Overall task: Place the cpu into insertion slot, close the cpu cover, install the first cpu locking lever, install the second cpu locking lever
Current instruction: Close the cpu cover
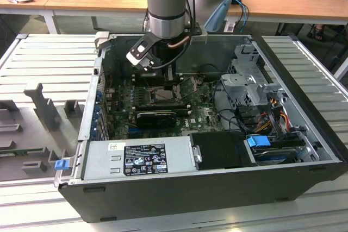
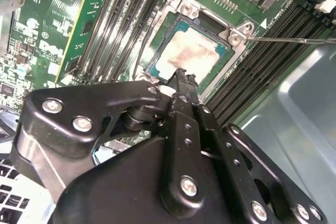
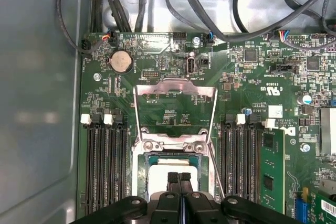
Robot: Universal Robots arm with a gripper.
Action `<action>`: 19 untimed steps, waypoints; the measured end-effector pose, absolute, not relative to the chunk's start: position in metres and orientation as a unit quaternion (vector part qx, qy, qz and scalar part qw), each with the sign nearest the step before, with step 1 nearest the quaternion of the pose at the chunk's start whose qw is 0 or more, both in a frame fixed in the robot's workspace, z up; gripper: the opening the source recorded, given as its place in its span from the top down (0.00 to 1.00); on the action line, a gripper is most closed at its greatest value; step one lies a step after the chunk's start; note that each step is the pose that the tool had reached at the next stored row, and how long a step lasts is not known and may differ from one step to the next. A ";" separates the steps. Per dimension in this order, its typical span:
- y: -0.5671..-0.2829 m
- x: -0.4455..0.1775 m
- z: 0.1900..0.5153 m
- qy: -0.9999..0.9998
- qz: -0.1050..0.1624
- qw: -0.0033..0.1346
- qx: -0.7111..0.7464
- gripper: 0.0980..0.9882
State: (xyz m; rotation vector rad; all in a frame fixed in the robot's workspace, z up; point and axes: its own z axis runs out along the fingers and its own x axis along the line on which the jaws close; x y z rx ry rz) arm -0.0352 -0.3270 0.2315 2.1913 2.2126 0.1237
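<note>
Slatted grey table [image 1: 304, 63] carries the open computer case [image 1: 163, 188]. Inside, the gripper [image 3: 178, 178] hangs with jaws pressed together, holding nothing, tips at the cpu [image 2: 191, 51], which sits in the insertion slot [image 2: 152, 64]. Beyond, the cpu cover [image 3: 176, 85] lies swung open.

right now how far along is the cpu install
Done: the cpu lies in the insertion slot. In hand: nothing; the shut fingers hang just over it. Left: the cpu cover stands open, and the locking levers look unlatched.
</note>
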 end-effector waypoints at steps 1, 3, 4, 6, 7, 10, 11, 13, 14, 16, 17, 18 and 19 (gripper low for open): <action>-0.327 -0.035 0.232 0.710 0.040 0.013 0.703 0.99; -0.327 -0.035 0.232 0.710 0.040 0.013 0.703 0.99; -0.327 -0.035 0.232 0.710 0.040 0.013 0.703 0.99; -0.327 -0.035 0.232 0.710 0.040 0.013 0.703 0.99; -0.327 -0.035 0.232 0.710 0.039 0.013 0.703 0.99; -0.327 -0.035 0.238 0.710 0.040 0.013 0.703 0.99; -0.327 -0.035 0.241 0.710 0.040 0.013 0.703 0.99; -0.327 -0.035 0.245 0.710 0.040 0.013 0.703 0.99; -0.327 -0.035 0.248 0.710 0.040 0.013 0.703 0.99; -0.327 -0.035 0.251 0.710 0.040 0.013 0.703 0.99; -0.327 -0.035 0.251 0.710 0.040 0.013 0.703 0.99; -0.327 -0.033 0.251 0.710 0.040 0.013 0.703 0.99; -0.327 -0.031 0.252 0.710 0.040 0.013 0.703 0.99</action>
